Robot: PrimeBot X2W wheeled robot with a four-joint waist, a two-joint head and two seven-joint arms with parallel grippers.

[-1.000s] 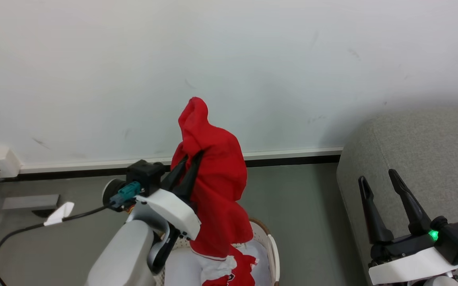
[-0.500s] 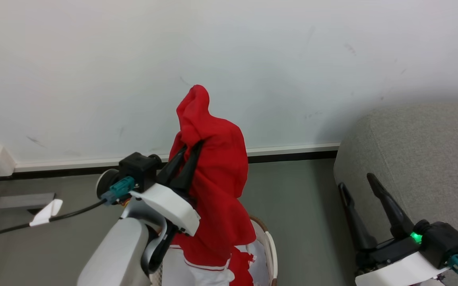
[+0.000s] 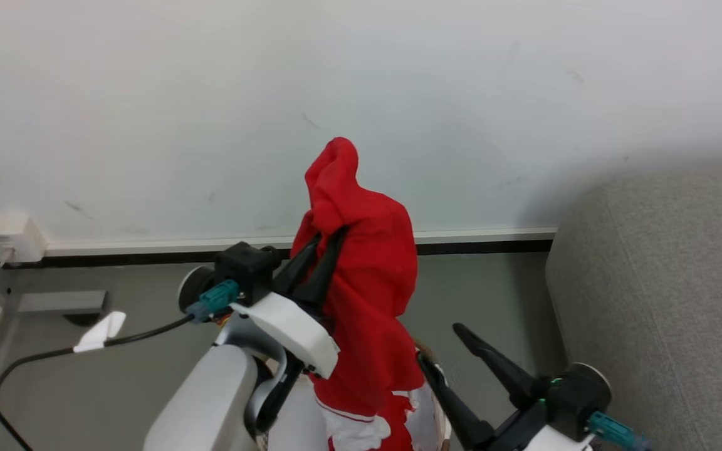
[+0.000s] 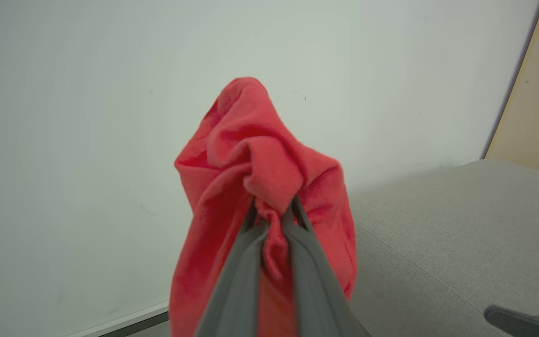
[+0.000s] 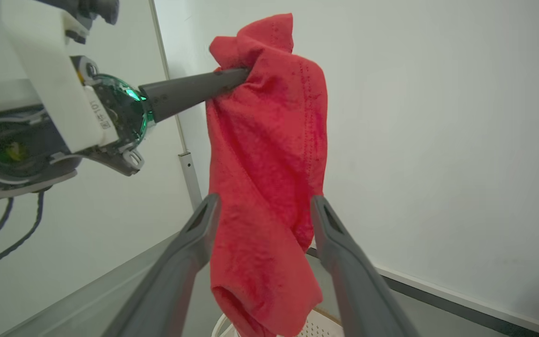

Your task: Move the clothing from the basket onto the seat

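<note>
Red soft fabric garment (image 3: 361, 269) hung lengthwise straight down from the left claw (image 4: 273, 213), which pinched it near its top. The spread right claw (image 3: 439, 342) sat just beside its lower part; the large grey woven-fabric seat (image 3: 662, 282) lay rightward of both.

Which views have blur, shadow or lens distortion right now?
Head view: even light, soft shadow on the wall above the seat. Left wrist view: left gripper soft near the lens. Right wrist view: clothing weave crisp, wall strip slanted, likely wide-angle skew.
</note>
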